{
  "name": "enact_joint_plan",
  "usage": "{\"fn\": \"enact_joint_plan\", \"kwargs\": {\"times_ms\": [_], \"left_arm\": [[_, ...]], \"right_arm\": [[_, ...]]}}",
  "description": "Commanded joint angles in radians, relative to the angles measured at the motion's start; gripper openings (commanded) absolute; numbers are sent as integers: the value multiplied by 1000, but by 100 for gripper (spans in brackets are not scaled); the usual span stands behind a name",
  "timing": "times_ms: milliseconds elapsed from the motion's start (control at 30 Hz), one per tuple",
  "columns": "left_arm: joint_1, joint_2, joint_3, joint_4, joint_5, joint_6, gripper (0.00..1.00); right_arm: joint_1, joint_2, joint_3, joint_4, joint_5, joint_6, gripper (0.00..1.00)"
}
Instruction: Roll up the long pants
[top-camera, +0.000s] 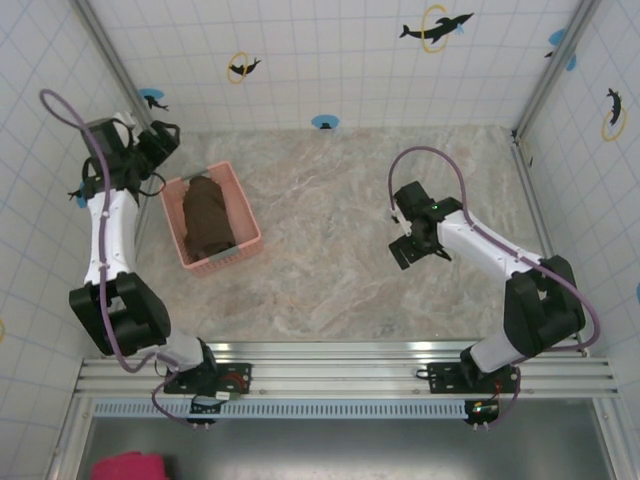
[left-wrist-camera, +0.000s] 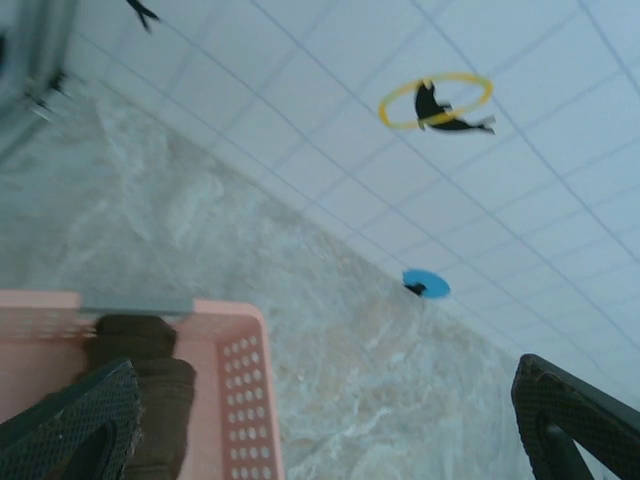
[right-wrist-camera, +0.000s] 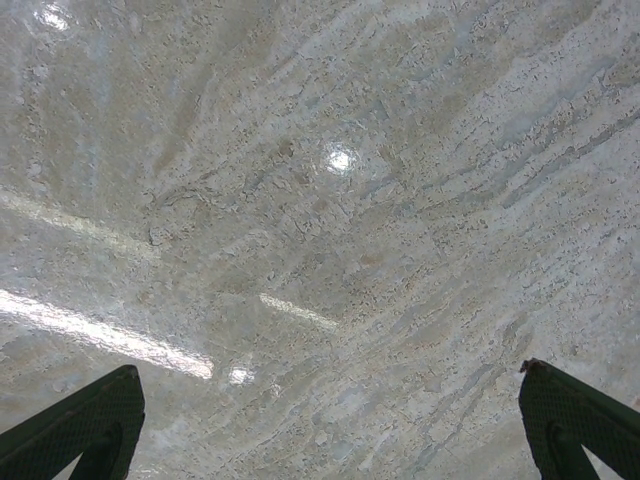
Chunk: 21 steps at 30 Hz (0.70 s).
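Lying near left claw (top-camera: 162, 138): pants (top-camera: 208, 216)

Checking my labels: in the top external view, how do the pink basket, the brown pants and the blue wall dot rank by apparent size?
1. pink basket, largest
2. long pants, bundled inside it
3. blue dot, clearly smallest

Left wrist view: pink basket (left-wrist-camera: 243, 385) cut off by left and bottom edges; long pants (left-wrist-camera: 150, 370) inside partly covered by one finger (left-wrist-camera: 75, 420) of the left gripper (left-wrist-camera: 325, 365). Frame is soft, so fabric folds cannot be made out. Top view: bright pink cloth (top-camera: 128, 466), apparently bunched, cropped by bottom edge.
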Motion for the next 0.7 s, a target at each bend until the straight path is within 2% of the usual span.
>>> {"fn": "enact_joint_plan", "kwargs": {"times_ms": [0, 33, 67, 100, 133, 167, 200, 233, 267, 300, 333, 400, 467, 667], "left_arm": [[58, 6, 6, -254, -127, 39, 98], [71, 2, -6, -319, -172, 41, 98], [83, -9, -37, -324, -199, 49, 97], [89, -19, -64, -326, -222, 52, 98], [92, -26, -112, -343, -257, 51, 98], [93, -29, -137, -363, -294, 53, 98], [94, -30, -154, -378, -326, 57, 97], [93, -28, -169, -410, -367, 47, 95], [96, -25, -183, -432, -404, 44, 81], [95, -22, -196, -442, -434, 39, 75], [95, -20, -213, -458, -474, 26, 74], [100, -11, -240, -497, -550, -8, 75], [114, 7, -283, -497, -560, -40, 77], [130, 176, -388, -367, -389, -53, 79]], "right_arm": [[-7, -48, -19, -2, -10, -1, 99], [-8, -53, -22, -4, -15, -1, 100], [-8, -60, -26, -4, -22, -2, 95], [-7, -63, -27, -5, -24, -3, 87], [-8, -68, -30, -8, -25, -3, 74], [-8, -71, -31, -8, -29, -2, 49], [-7, -75, -33, -10, -26, 1, 16], [-7, -78, -35, -13, -21, 4, 0], [-7, -82, -38, -15, -21, 5, 0], [-7, -87, -39, -15, -17, 6, 0], [-6, -91, -40, -16, -16, 8, 0], [-7, -102, -42, -21, -10, 10, 0], [-7, -114, -45, -27, 0, 11, 0], [-9, -141, -49, -34, 19, 15, 0]]}}
